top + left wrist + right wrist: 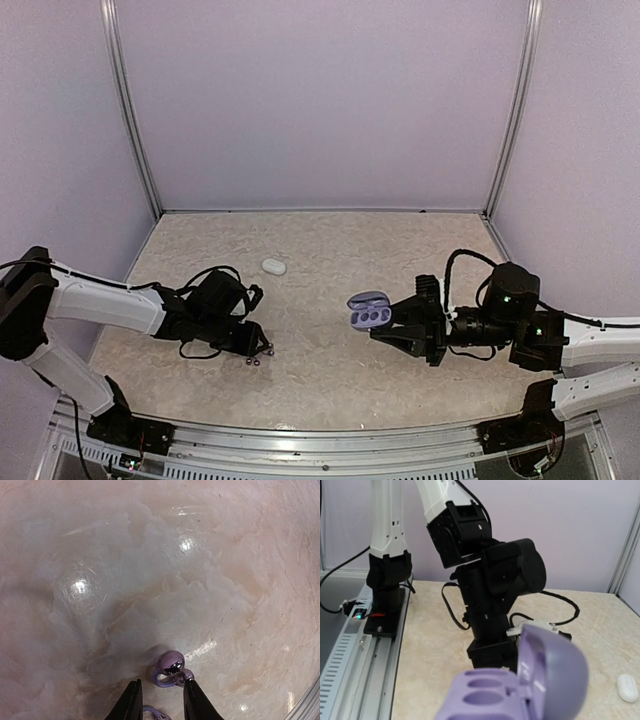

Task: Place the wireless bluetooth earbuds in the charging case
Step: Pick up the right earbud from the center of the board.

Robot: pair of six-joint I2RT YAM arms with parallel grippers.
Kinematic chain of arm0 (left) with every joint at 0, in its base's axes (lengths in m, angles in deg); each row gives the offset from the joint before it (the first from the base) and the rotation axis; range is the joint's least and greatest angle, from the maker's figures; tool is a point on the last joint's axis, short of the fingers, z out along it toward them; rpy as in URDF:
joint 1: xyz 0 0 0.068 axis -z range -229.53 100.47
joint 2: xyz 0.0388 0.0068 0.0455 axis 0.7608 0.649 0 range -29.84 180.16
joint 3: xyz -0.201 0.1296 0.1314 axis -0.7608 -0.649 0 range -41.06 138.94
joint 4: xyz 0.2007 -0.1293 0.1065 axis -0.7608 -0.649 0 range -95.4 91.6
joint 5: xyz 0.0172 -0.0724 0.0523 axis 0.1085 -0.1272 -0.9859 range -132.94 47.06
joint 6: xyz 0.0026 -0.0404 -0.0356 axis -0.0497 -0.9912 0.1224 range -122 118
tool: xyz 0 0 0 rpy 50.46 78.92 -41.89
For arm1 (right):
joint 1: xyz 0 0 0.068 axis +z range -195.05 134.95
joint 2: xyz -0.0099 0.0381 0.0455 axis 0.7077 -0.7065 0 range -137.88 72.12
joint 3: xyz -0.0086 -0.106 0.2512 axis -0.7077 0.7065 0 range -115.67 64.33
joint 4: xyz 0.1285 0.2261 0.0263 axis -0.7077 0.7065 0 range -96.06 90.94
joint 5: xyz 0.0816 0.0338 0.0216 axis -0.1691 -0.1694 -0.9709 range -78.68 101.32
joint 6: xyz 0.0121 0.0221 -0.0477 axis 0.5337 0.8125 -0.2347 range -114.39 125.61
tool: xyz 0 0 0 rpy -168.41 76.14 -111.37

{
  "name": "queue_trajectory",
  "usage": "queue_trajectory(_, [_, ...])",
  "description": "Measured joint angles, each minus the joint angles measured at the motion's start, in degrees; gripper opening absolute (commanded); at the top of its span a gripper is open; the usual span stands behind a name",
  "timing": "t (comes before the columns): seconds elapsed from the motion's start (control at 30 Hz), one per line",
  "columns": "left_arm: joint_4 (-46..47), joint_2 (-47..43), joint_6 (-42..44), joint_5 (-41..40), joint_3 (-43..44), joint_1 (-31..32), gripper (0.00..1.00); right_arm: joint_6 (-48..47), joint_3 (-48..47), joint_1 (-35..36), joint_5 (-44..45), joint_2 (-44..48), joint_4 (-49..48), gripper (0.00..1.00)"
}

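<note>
A shiny dark purple earbud [170,663] with a lilac ear hook lies on the table just ahead of my left gripper [162,681], which is open; the right fingertip [190,684] touches the bud's small end. A second purple piece [155,712] lies between the fingers, mostly hidden. In the top view the buds are tiny dark specks [254,362] at my left gripper [262,351]. My right gripper [398,325] holds the open purple charging case [367,312] above the table. In the right wrist view the case's base [485,692] shows empty wells, lid [552,672] upright. The white buds are not in view.
A closed white oval case [273,266] lies on the table behind the left arm, and it also shows in the right wrist view [626,687]. The marbled tabletop [330,250] is walled at the back and sides. A metal rail [320,445] runs along the near edge.
</note>
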State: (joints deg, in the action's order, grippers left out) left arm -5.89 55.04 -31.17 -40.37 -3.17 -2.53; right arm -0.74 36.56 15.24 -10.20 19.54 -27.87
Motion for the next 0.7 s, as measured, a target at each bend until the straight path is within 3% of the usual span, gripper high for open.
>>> queue_trajectory(0.5, [1.07,6.95,-0.04,-0.61,3.37,2.34,0.27,0.00,0.00,-0.11,0.83,0.31,1.49,0.00])
queue_trajectory(0.7, [1.27,8.94,0.17,-1.38,5.33,3.61,0.18,0.00,0.00,-0.15,1.03,0.33,1.86,0.00])
